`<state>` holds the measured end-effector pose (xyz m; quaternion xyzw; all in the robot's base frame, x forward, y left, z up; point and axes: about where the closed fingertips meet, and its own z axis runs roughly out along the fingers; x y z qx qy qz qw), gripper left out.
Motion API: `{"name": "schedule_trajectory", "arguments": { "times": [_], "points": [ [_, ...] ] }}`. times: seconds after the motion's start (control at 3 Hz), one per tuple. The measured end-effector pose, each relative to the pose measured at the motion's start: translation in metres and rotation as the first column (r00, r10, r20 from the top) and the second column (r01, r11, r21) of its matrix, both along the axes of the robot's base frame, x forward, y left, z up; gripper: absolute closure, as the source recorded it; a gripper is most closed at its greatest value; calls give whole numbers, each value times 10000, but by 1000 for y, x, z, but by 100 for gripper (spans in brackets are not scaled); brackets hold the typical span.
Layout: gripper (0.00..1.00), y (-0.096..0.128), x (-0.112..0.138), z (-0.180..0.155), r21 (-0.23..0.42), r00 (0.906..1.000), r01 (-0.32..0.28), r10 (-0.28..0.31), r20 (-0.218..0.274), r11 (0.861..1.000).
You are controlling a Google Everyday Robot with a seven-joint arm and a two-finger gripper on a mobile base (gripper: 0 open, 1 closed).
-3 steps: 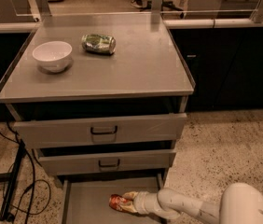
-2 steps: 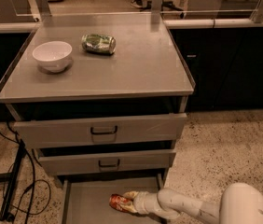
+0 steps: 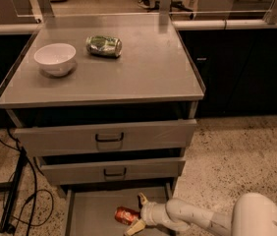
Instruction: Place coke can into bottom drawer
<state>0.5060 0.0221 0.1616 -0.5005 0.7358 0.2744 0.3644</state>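
- Grey three-drawer cabinet, seen from above the front. Counter (image 3: 143, 77) on top carries two items.
- White bowl (image 3: 55, 58), upright, toward 10 o'clock on the counter.
- Green can (image 3: 104, 46) on its side toward 12 o'clock, just beside the bowl at its 2 o'clock, not touching. Label too blurred to read.
- Top drawer (image 3: 55, 140) and middle drawer (image 3: 143, 170), dark handles, both slightly ajar.
- Bottom drawer (image 3: 92, 208) pulled out, plain grey floor exposed.
- Coke can (image 3: 126, 214) lies on its side on that drawer floor, toward the right half, long axis roughly 9-to-3. Red body; lettering not legible.
- Gripper (image 3: 137, 213) sits low inside the bottom drawer at the can's 3 o'clock end. White arm (image 3: 192, 216) reaches in from 4 o'clock.
- Fingers (image 3: 142, 198) spread apart, one off the can's 1 o'clock, the other off its 5 o'clock; they straddle the end with a gap wider than the can, so released.
- Black cables (image 3: 15, 200) on the speckled floor at the cabinet's 8 o'clock.
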Motion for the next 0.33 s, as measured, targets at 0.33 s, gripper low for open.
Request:
{"name": "schedule_trajectory", "arguments": {
  "times": [0.33],
  "points": [
    [0, 0, 0, 0, 0, 10000, 0, 0, 0, 10000]
  ]
}}
